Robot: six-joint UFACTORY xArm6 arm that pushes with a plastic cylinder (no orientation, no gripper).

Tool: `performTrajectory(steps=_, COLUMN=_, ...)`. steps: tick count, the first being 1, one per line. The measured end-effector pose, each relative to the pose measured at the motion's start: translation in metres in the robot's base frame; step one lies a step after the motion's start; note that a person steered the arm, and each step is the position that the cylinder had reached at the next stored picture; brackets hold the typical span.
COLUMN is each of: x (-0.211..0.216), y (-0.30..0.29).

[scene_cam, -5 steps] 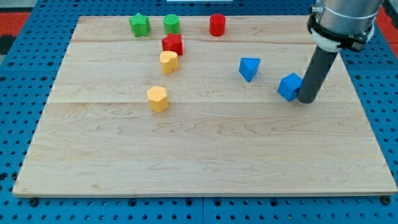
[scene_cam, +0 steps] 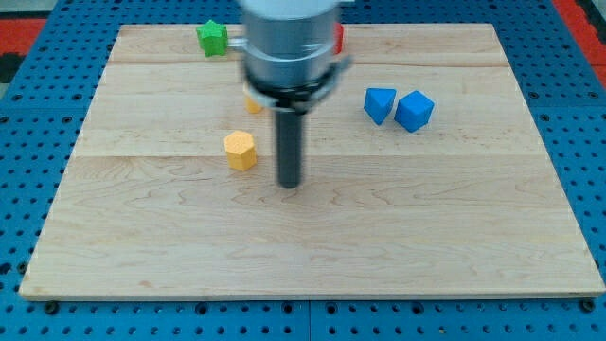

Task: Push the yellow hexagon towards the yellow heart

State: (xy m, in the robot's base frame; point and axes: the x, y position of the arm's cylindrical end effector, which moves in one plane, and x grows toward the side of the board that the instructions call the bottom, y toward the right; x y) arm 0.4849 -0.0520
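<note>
Pincer-less, my tip (scene_cam: 290,185) grips nothing, moving near the yellow hexagon (scene_cam: 240,151), on its right in the view.

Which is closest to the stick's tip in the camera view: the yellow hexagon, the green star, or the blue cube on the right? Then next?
From my tip:
1. Yellow hexagon, just to the view's left.
2. Blue cube, toward the view's right.
3. Green star, at the view's top left.

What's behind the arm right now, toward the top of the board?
The arm covers most of the yellow heart, only an edge showing, and most of a red block. Anything else there is hidden. My tip is right of the yellow hexagon.
</note>
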Motion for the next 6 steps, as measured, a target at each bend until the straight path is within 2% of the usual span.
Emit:
performTrajectory(steps=1, x=-0.028, y=-0.013)
performTrajectory(steps=2, x=-0.072, y=-0.003)
performTrajectory(steps=3, x=-0.086, y=-0.001)
performTrajectory(steps=4, x=-0.032, y=0.005)
performTrajectory(steps=5, x=-0.048, y=-0.035)
performTrajectory(steps=6, x=-0.083, y=-0.035)
